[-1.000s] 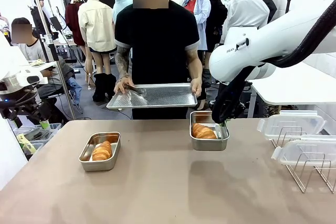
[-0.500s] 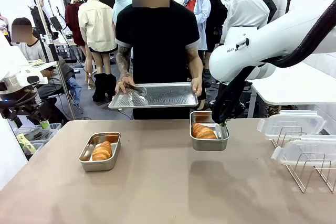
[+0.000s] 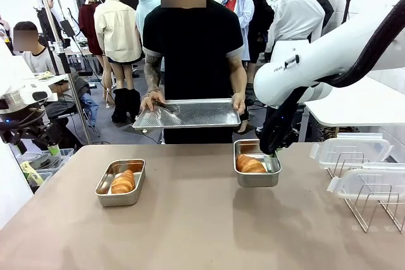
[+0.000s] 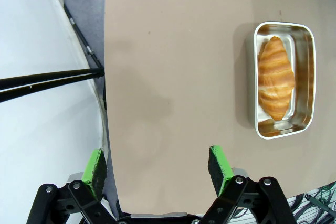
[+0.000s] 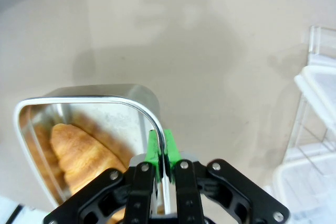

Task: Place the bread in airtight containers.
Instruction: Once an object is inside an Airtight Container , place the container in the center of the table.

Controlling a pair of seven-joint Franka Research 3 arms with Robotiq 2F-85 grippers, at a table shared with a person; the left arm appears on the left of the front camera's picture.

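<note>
Fingers of the right gripper (image 5: 161, 142), clamped on the rim of the shiny rectangular steel tub (image 3: 258, 179), have carried it through the air, golden-brown croissant (image 3: 250, 165) inside, toward the clear plastic lids (image 3: 351, 150); the left gripper (image 4: 157, 162) hangs open.

Table (image 3: 190, 232): plain tan; left container (image 3: 117, 199) at 9 o'clock and right container (image 3: 258, 180) at 3 o'clock, shiny silver steel, each with golden-brown, darker-ridged bread (image 3: 123, 181). Left gripper (image 4: 157, 163) and right gripper (image 5: 161, 148): black, green pads (image 4: 96, 163). Tray (image 3: 196, 113) at 12 o'clock: silver, fine dotted mesh; 2 lids (image 3: 351, 150) at 3 o'clock: clear.
</note>
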